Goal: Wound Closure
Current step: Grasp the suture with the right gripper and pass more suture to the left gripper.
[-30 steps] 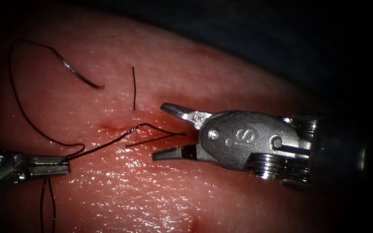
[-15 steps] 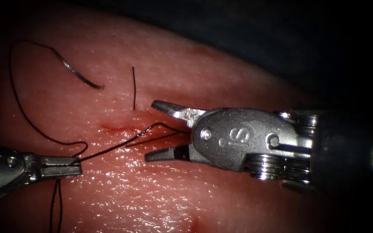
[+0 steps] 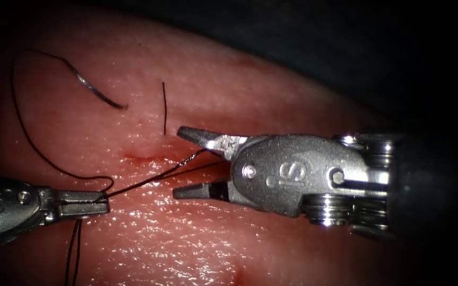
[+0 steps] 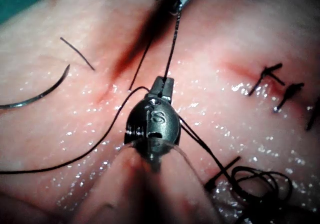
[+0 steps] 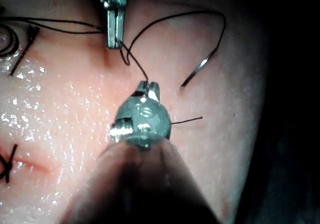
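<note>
A: Gripping what, left tool (image 3: pixel 94 203)?
B: Clamped on thread (image 3: pixel 149 182), left of cut (image 3: pixel 139 157).
A: Right tool (image 3: pixel 186 161)?
B: Jaws wide, thread between, holding nothing.
A: Needle (image 3: pixel 99 95)?
B: Loose on tissue (image 3: pixel 271 100), upper left, unheld.

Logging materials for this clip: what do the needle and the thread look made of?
Needle: apparently polished metal, glinting, lying free on the tissue left of the cut. Thread: dark, thin and limp, likely suture filament; the left tool holds it, and it runs between the right tool's open jaws.

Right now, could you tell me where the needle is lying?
In the endoscope view the needle lies free on the tissue, upper left of the cut, held by neither hand.
</note>
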